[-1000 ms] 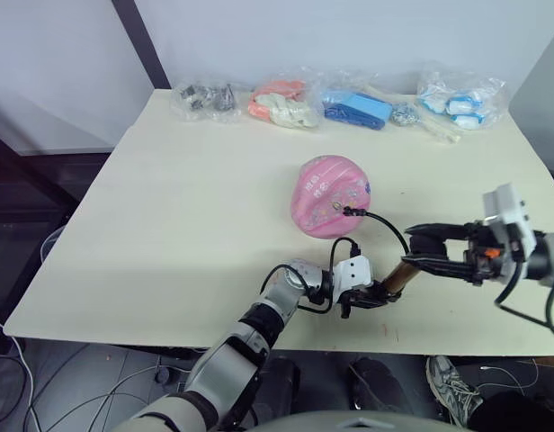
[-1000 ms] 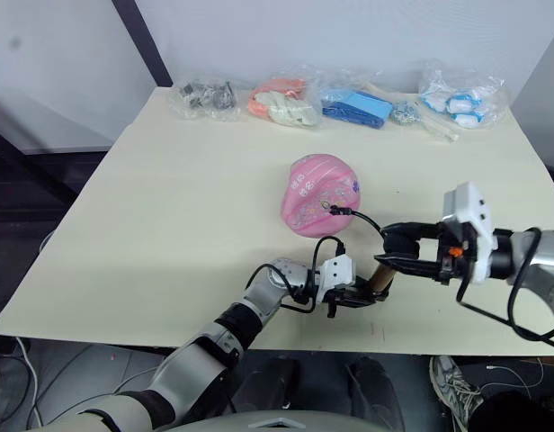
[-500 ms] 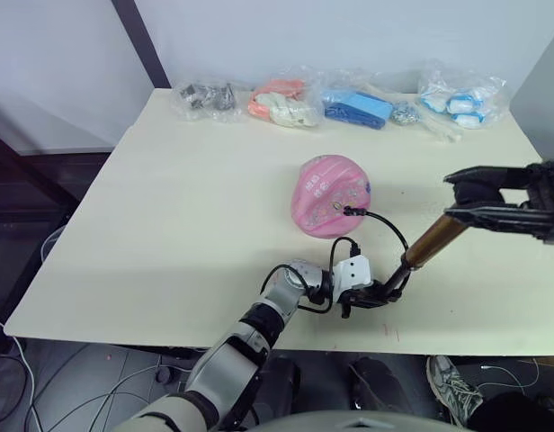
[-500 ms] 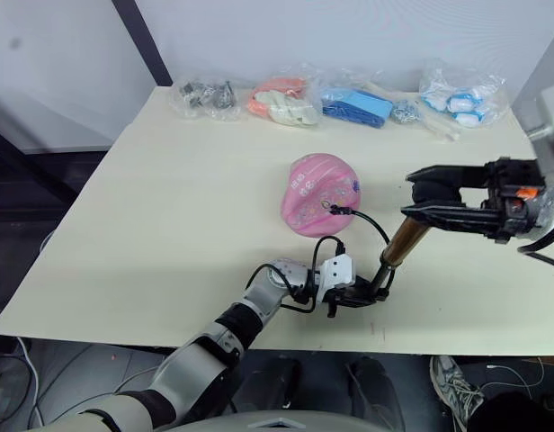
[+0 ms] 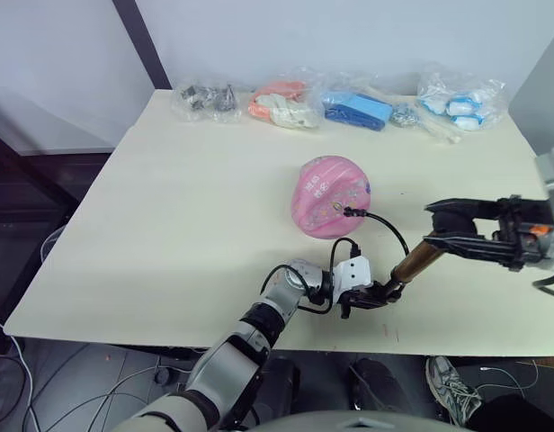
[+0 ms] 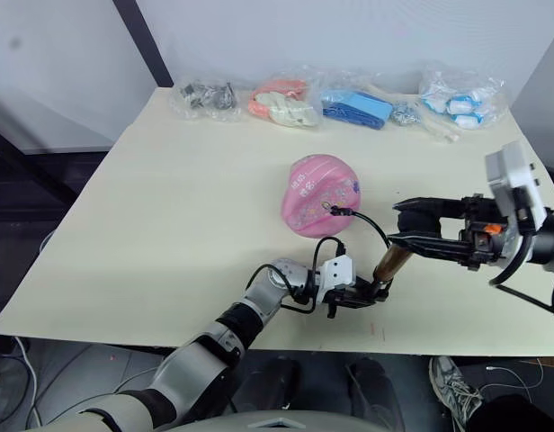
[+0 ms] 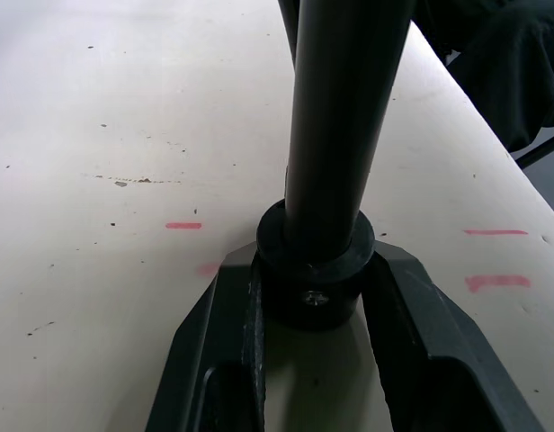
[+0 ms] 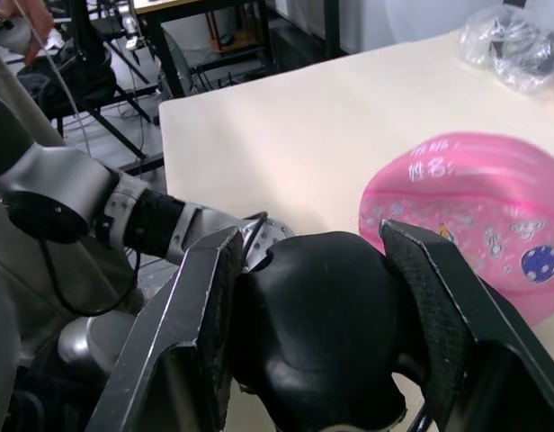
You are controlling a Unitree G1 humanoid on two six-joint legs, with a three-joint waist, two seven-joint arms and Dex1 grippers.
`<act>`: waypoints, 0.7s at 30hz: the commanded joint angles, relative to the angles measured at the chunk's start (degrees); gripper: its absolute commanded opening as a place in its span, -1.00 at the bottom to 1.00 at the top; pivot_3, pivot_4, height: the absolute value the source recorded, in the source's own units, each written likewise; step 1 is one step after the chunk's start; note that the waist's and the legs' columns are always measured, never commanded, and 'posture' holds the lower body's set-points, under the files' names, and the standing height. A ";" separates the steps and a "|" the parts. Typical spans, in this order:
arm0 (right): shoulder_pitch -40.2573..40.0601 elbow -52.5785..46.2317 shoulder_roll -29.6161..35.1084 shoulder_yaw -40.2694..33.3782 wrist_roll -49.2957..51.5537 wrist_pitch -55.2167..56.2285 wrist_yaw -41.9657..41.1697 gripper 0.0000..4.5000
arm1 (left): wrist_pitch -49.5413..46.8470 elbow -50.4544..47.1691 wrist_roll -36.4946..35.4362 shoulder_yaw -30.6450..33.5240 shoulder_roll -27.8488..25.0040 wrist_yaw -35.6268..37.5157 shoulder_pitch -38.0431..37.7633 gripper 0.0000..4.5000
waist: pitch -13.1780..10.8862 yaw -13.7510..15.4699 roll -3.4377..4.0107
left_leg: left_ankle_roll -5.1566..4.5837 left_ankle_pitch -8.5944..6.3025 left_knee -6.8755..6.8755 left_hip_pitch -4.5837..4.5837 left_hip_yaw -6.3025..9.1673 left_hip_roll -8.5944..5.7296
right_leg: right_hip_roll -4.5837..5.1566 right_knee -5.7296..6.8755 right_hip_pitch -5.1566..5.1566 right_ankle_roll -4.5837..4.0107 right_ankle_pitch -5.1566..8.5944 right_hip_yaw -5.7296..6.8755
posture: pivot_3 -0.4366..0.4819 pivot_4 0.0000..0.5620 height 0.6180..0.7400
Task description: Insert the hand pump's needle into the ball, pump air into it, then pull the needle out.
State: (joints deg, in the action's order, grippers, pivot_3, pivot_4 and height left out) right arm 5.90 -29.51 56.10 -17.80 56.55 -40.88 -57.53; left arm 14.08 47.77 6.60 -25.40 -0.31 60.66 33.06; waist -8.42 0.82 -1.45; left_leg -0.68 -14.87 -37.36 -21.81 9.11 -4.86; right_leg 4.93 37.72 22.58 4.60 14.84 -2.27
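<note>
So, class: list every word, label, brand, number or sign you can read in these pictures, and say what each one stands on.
Pink ball: white handwritten characters near its top in the right wrist view, reading 班级 (class) and 姓名 (name).
Ball's small cartoon prints: no readable words.
Bags at the table's far edge: any print is too small to read.
Pump, left claw and right claw: no lettering visible.
Table: short red marks only, not text.

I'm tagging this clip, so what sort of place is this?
Probably a lab or workshop: a plain table marked with red lines, bagged items lined along its far edge, and metal frames behind.
</note>
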 commanded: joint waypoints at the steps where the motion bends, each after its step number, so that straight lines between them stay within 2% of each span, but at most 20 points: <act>1: -3.14 1.08 -2.70 7.18 -7.68 3.45 -0.19 -0.14 | -1.57 2.23 1.55 -0.93 -0.91 0.07 -1.18 -0.53 | 0.06 -0.03 -0.07 | 0.00 0.00 0.01 0.02 0.00 0.00 | -0.01 0.00 -0.01 0.00 0.00 0.00 | -0.05 -0.47 0.94; 8: -4.24 4.83 -9.10 14.78 -17.52 11.27 0.82 -0.14 | -1.56 2.47 1.53 -0.90 -0.90 0.12 -0.92 -0.53 | 0.14 -0.12 -0.15 | 0.00 0.00 0.01 0.09 0.03 0.01 | -0.05 0.00 -0.08 0.01 0.01 0.00 | -0.05 -0.47 0.94; 12: -4.73 5.18 -10.05 15.32 -19.22 12.69 0.48 -0.14 | -1.64 2.56 1.47 -0.82 -0.78 0.12 -0.74 -0.53 | 0.17 -0.15 -0.12 | 0.01 0.00 0.01 0.09 0.02 0.01 | -0.04 0.00 -0.08 0.00 0.00 0.00 | -0.05 -0.47 0.94; 15: -3.54 3.66 -9.79 12.40 -15.35 10.24 1.30 -0.14 | -1.69 2.64 1.44 -0.72 -0.66 -0.08 -0.66 -0.53 | 0.16 -0.11 -0.12 | 0.00 0.00 0.01 0.10 0.03 0.01 | -0.04 0.00 -0.09 0.01 0.01 0.00 | -0.05 -0.47 0.94; 21: 1.05 0.04 -1.97 1.52 -2.89 1.60 -0.74 -0.14 | -1.45 2.24 1.47 -0.91 -0.97 0.14 -1.58 -0.53 | 0.01 -0.01 0.12 | 0.00 0.00 0.01 -0.03 0.06 -0.03 | -0.01 -0.01 0.01 -0.01 0.00 0.01 | -0.05 -0.47 0.94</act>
State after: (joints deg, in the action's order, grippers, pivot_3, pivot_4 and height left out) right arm 5.45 -26.53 52.32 -11.29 49.20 -37.76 -56.94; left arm 14.16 47.82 6.49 -25.32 -0.23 60.79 33.21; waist -8.42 0.81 -1.34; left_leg -0.68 -14.88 -37.35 -21.88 9.15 -4.89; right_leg 4.93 37.72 22.62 4.59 14.84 -2.27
